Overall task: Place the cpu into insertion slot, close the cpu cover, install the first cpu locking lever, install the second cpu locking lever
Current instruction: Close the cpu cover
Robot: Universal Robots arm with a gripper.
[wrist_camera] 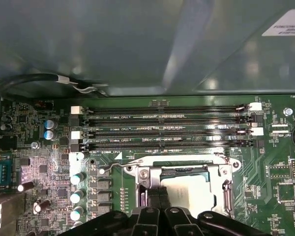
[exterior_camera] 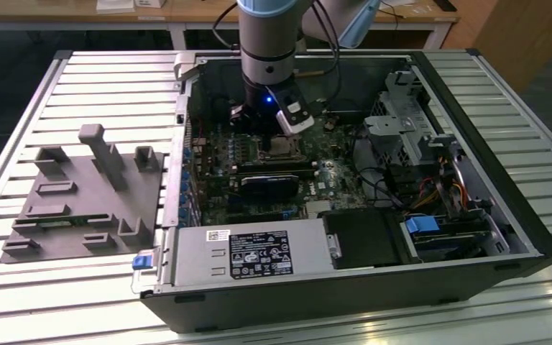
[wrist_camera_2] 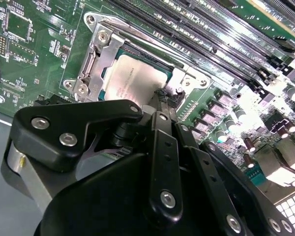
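The cpu lies flat just beside the hand.

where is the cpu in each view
exterior view: cpu on the board, under the tool.
second wrist view: cpu just past the tool's tip.
first wrist view: cpu between tool and memory slots.
shared landmark: the silvery cover framing it.
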